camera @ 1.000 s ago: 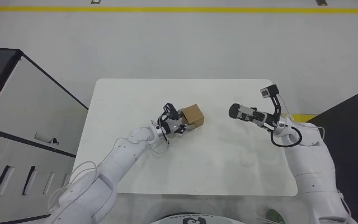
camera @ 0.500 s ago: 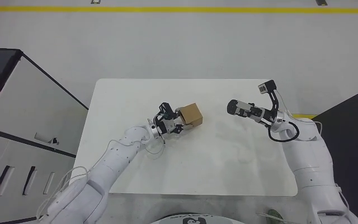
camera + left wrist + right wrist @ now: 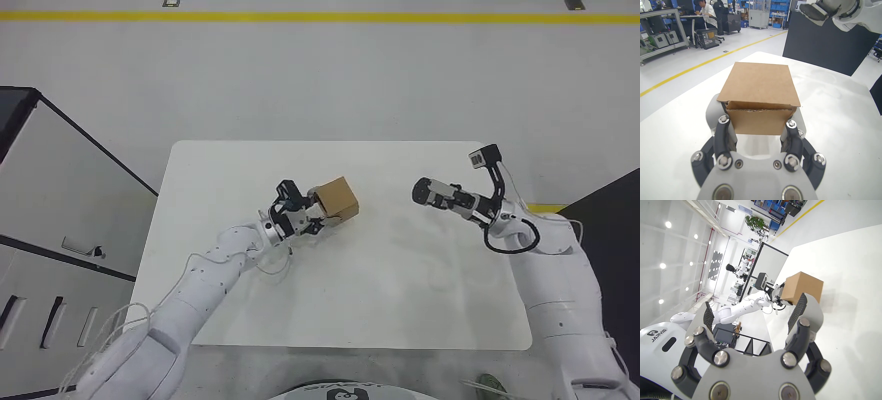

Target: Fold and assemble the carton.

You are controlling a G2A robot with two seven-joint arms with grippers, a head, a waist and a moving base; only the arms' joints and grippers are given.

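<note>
A small brown carton (image 3: 335, 197), folded into a box, is held just above the middle of the white table (image 3: 400, 290). My left gripper (image 3: 310, 213) is shut on the carton's near end. In the left wrist view the carton (image 3: 759, 98) sits between both fingers (image 3: 724, 130), its end flap tucked under the top panel. My right gripper (image 3: 422, 190) hovers open to the carton's right, well apart from it. The right wrist view looks past its spread fingers (image 3: 800, 308) at the carton (image 3: 802, 287) and the left gripper (image 3: 779, 295).
A light grey cabinet (image 3: 40, 190) stands off the table's left side. A black panel (image 3: 600, 215) rises beyond the right edge. Bare tabletop lies in front of and behind the carton.
The left arm drew the carton slightly left and tilted it a little. The right gripper shifted a bit to the right, away from the carton.
</note>
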